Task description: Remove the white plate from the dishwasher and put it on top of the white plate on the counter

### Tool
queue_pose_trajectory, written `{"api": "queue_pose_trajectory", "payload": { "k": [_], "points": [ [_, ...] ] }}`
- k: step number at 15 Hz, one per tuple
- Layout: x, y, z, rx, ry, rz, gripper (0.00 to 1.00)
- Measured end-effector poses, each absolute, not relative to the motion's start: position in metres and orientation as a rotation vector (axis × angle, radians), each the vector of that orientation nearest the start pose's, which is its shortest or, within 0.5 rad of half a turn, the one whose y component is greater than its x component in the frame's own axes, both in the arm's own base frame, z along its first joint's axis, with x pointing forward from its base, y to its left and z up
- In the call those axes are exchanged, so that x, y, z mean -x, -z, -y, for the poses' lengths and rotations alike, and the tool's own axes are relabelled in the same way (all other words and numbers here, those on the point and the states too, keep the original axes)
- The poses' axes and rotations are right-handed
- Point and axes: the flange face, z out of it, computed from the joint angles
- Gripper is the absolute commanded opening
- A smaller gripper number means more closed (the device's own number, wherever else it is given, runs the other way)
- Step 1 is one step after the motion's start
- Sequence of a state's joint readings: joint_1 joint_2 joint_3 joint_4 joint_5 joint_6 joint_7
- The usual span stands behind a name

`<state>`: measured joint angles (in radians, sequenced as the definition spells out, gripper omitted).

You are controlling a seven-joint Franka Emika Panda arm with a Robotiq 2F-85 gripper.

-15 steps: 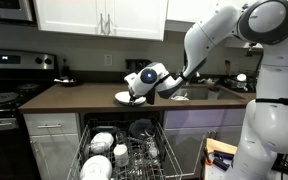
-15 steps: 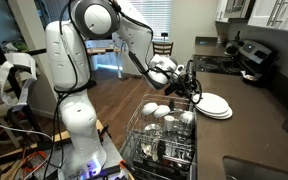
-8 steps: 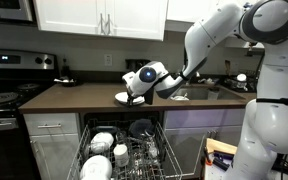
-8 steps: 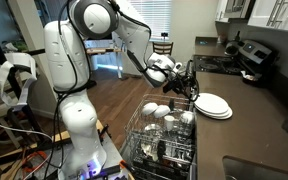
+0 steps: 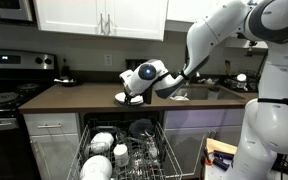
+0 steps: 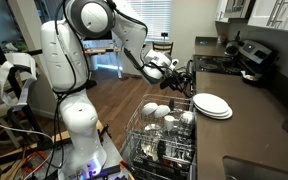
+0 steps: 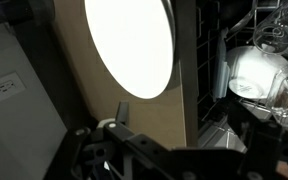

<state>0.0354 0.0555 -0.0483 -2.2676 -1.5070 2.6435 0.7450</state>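
Note:
A stack of white plates (image 6: 212, 105) lies on the brown counter (image 6: 254, 130) above the open dishwasher; it also shows in an exterior view (image 5: 123, 98) and as a white disc in the wrist view (image 7: 129, 45). My gripper (image 6: 189, 78) hovers a little above and beside the stack, over the counter's edge, also seen in an exterior view (image 5: 135, 88). In the wrist view its dark fingers (image 7: 179, 140) are apart with nothing between them. No plate is in its jaws.
The pulled-out dishwasher rack (image 6: 164, 130) holds several white bowls, cups and glasses, also seen in an exterior view (image 5: 124, 155) and in the wrist view (image 7: 254, 70). A stove (image 5: 2, 98) stands beside the counter. A sink (image 5: 199, 92) lies behind the arm.
My gripper has lifted and drawn back from the plate stack. The plates stay still on the counter.

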Motion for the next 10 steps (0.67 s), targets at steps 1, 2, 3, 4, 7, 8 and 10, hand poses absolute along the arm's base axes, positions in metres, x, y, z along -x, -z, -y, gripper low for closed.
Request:
{"api": "queue_pose_trajectory", "payload": {
  "k": [1,2,3,4,7,8,10],
  "points": [
    [-0.537,-0.352,-0.023,-2.252,-0.669,-0.621,1.0],
    [-0.537,-0.354,-0.027,-2.253,-0.67,-0.63,1.0],
    [-0.537,-0.355,-0.031,-2.253,-0.672,-0.64,1.0],
    [-0.537,-0.357,-0.034,-2.255,-0.674,-0.648,1.0],
    [-0.536,-0.361,-0.045,-2.257,-0.697,-0.676,1.0],
    [-0.535,-0.364,-0.049,-2.264,-0.718,-0.691,1.0],
    [-0.534,-0.369,-0.056,-2.283,-0.767,-0.723,1.0]
  ]
}}
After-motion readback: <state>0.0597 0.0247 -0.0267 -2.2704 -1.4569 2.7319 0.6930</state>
